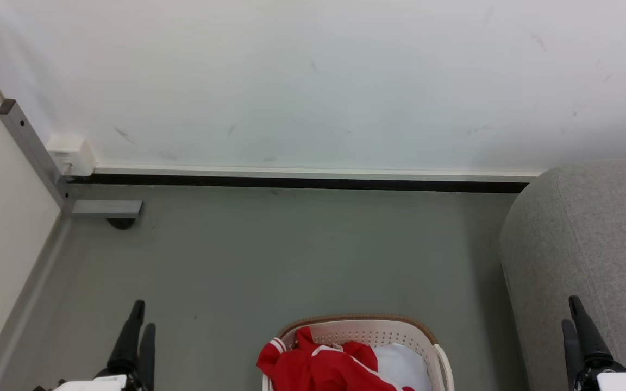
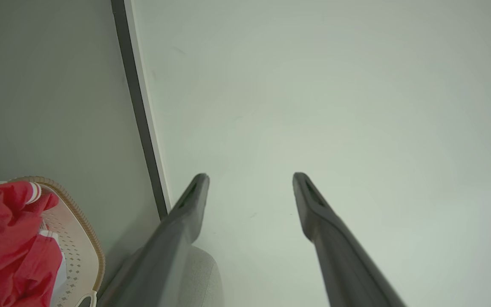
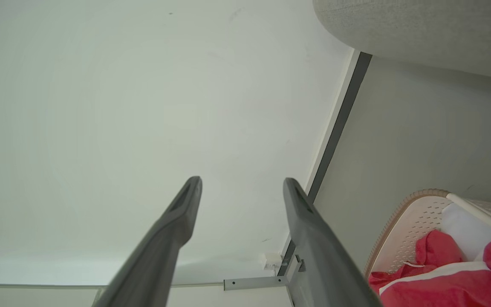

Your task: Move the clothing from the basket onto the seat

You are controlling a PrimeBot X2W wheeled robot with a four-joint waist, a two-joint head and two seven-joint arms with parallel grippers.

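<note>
Clothing (image 1: 318, 369) lies heaped in the basket (image 1: 362, 317) near the seat (image 1: 590, 244); left gripper (image 2: 249, 177) and right gripper (image 3: 242, 182) gape, empty.

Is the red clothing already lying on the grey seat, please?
No, the clothing lies in the basket on the floor, apart from the seat.

Head downward; wrists wallward (common basket (image 1: 378, 332))

Bright red soft garment (image 1: 318, 369), white stripes on cuff, white trim lines. Cream-white plastic basket (image 1: 378, 334) w/ rows of small holes, brown rim band. Plain white pad (image 1: 402, 365) by basket's right edge. Light grey fabric sofa (image 1: 590, 244), plain. Grey-green floor (image 1: 291, 260), white wall (image 1: 313, 81), black skirting strip (image 1: 291, 183).
</note>
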